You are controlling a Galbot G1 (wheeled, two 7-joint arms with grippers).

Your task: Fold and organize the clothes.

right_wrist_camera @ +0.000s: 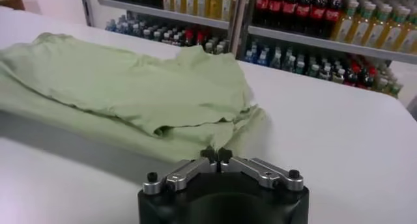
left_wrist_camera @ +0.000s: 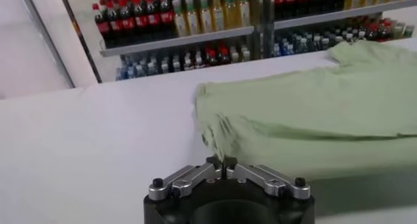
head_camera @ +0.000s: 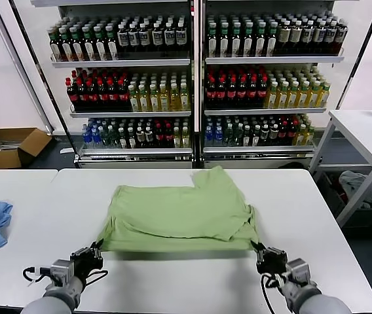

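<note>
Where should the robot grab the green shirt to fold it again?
Probably by the two near corners of the green shirt, coming in low from the robot's side of the table. That front edge lies straight and nearest both arms, and the left gripper and right gripper are already shut on its corners, so lifting it away from the robot should fold it over.

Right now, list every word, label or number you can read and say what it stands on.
Readable text: none.
Bottle labels on the shelves: too small and blurred to read.
Green shirt: no print or lettering shows.
Cardboard box: no legible marking.
</note>
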